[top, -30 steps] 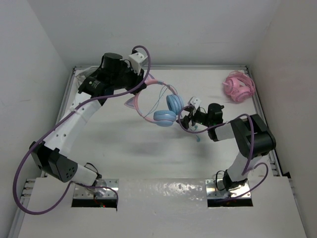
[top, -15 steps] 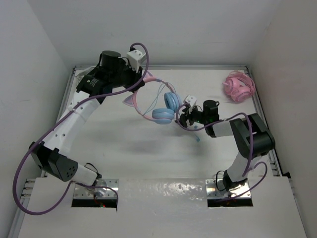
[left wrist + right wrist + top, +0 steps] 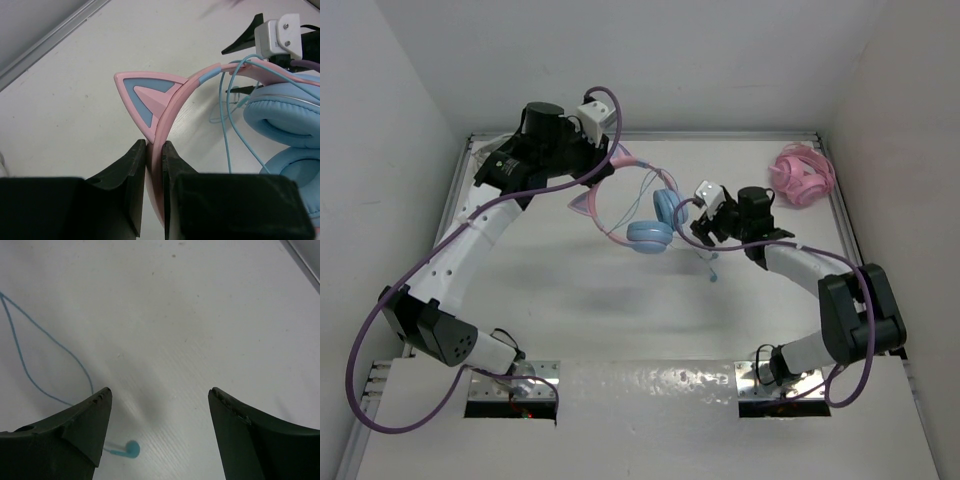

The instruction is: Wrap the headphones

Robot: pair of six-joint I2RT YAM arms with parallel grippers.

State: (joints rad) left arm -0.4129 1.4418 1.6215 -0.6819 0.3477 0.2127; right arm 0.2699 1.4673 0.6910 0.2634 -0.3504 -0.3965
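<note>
The headphones hang above the table's middle, with a pink cat-ear headband, light blue ear cups and a thin blue cable. My left gripper is shut on the headband just below a cat ear, at the back left. My right gripper stands open just right of the ear cups. In the right wrist view, its jaws hold nothing. Below them the cable loops on the table, and its plug end lies near the left finger.
An all-pink bundled pair of headphones lies at the back right corner. White walls close in the table on the left, back and right, with a metal rim along the far edge.
My right gripper has moved a little farther from the bases, staying beside the ear cups, and its elbow has swung out to the right. The left arm and headband barely moved.
</note>
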